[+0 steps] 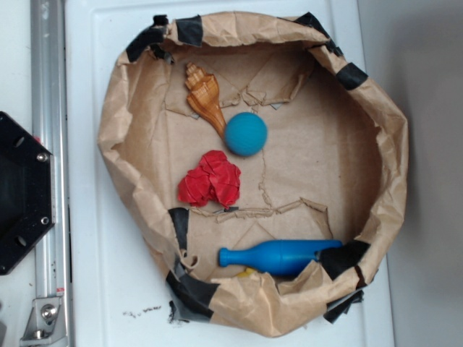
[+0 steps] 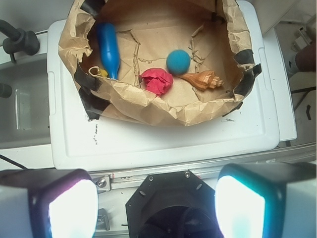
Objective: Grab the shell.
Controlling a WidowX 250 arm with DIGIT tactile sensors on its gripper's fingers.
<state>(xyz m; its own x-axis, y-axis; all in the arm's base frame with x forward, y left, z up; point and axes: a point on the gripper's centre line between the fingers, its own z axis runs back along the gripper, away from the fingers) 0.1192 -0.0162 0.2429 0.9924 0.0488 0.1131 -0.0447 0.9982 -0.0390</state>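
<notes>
On the white lid [image 1: 217, 318], a paper basin [image 1: 137, 108] holds the shell [image 1: 203, 96], while the pincer [image 2: 156, 206] gapes empty.

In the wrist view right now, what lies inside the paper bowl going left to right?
Blue bowling pin → red paper wad → blue ball → shell.
</notes>
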